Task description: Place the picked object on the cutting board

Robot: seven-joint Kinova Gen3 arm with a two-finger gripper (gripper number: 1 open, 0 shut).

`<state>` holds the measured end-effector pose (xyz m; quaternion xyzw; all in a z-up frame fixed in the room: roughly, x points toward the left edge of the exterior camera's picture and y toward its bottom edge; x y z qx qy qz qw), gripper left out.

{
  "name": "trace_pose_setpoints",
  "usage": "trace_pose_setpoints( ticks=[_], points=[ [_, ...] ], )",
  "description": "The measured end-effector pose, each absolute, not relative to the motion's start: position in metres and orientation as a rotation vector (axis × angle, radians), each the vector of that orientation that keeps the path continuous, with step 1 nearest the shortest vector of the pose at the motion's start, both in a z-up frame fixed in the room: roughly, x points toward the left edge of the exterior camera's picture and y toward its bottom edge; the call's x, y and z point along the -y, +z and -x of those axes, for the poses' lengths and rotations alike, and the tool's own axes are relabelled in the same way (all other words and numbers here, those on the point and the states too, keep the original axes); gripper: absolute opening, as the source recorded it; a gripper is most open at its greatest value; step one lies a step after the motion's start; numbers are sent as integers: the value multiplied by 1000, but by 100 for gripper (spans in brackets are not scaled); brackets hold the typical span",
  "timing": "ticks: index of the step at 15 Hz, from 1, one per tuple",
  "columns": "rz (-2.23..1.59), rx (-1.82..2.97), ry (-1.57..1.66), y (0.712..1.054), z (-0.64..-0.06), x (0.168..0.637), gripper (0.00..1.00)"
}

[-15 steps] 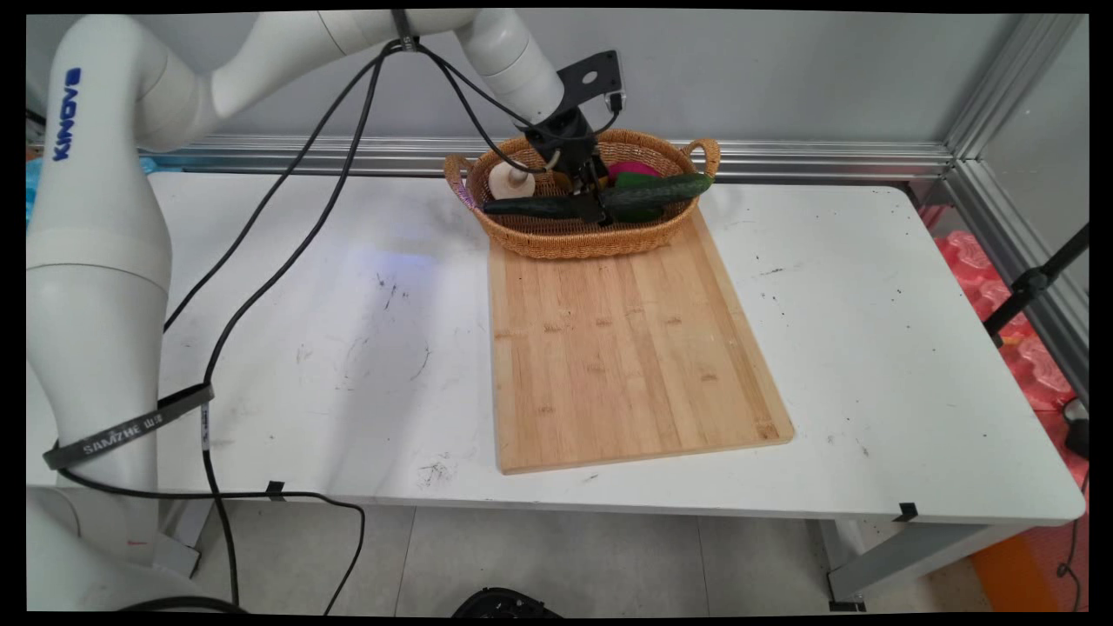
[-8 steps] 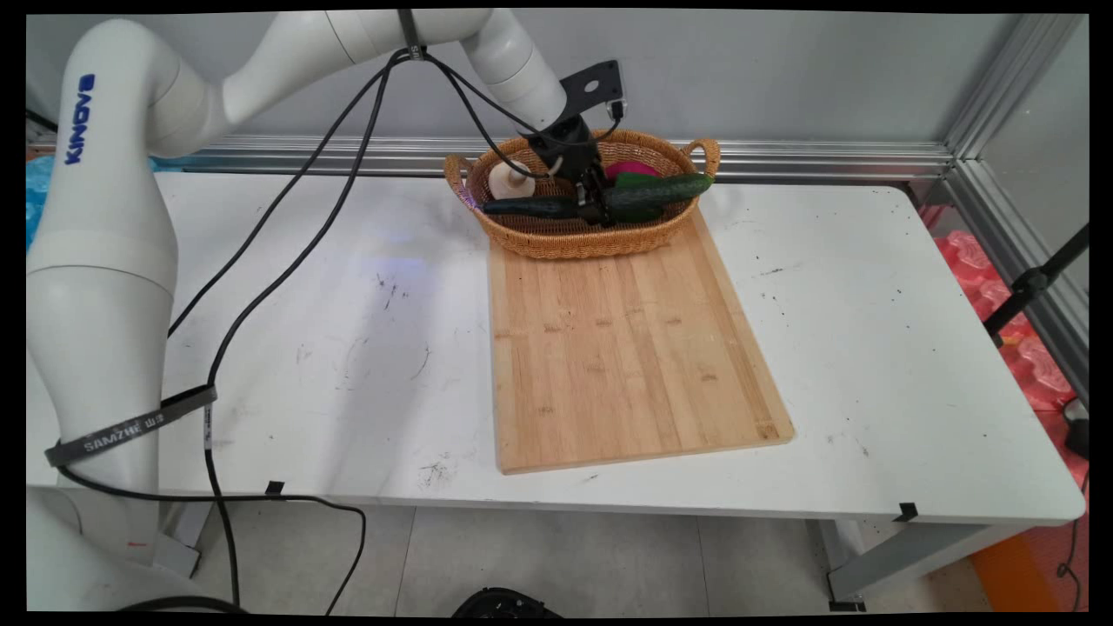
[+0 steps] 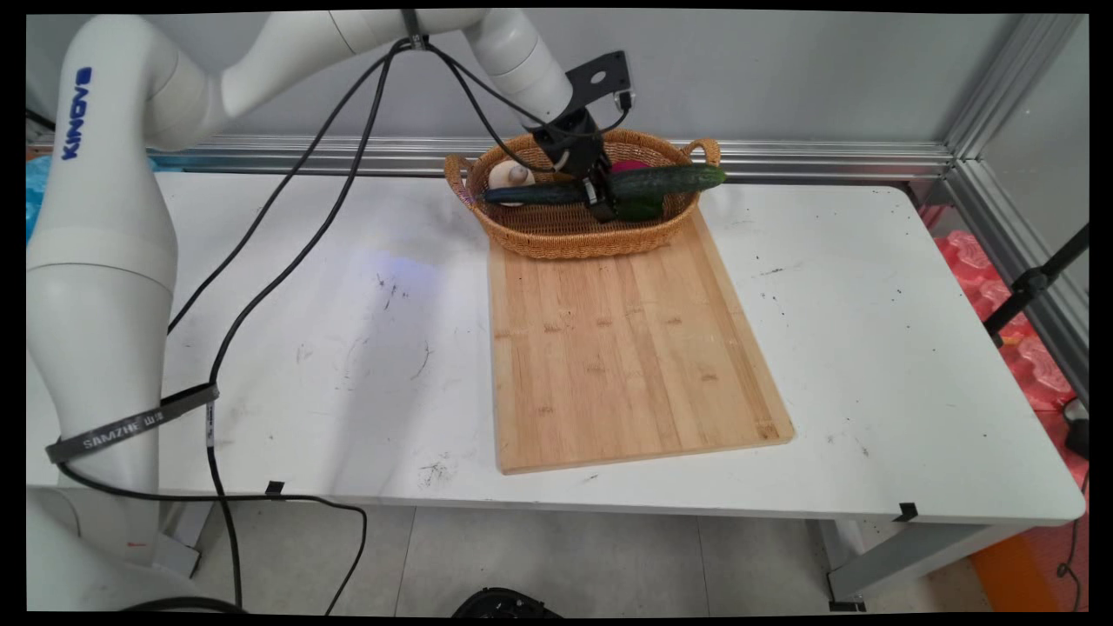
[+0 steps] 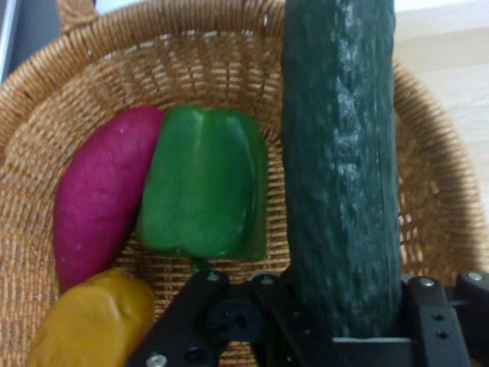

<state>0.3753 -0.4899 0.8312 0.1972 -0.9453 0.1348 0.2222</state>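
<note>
My gripper (image 3: 602, 198) is shut on a long dark green cucumber (image 3: 609, 185) at its middle, holding it level just above the wicker basket (image 3: 574, 236) at the table's far side. In the hand view the cucumber (image 4: 341, 160) runs up from between the fingers, over the basket's weave (image 4: 199, 61). Below it in the basket lie a green bell pepper (image 4: 205, 183), a purple sweet potato (image 4: 103, 202) and a yellow-brown potato (image 4: 92, 321). A pale mushroom-like piece (image 3: 510, 176) sits at the basket's left end.
A bamboo cutting board (image 3: 622, 348) lies on the white table (image 3: 869, 348) right in front of the basket, nothing on it. Black cables (image 3: 287, 252) hang from the arm over the table's left part. An aluminium rail (image 3: 826, 161) runs along the back.
The gripper has risen with the cucumber, which now hangs higher over the basket and has shifted slightly right.
</note>
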Motion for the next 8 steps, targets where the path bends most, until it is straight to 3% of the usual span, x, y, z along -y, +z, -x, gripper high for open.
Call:
trace_pose_setpoints(
  ticks=[8],
  points=[
    [-588,2572,404,886,-333,467,0]
  ],
)
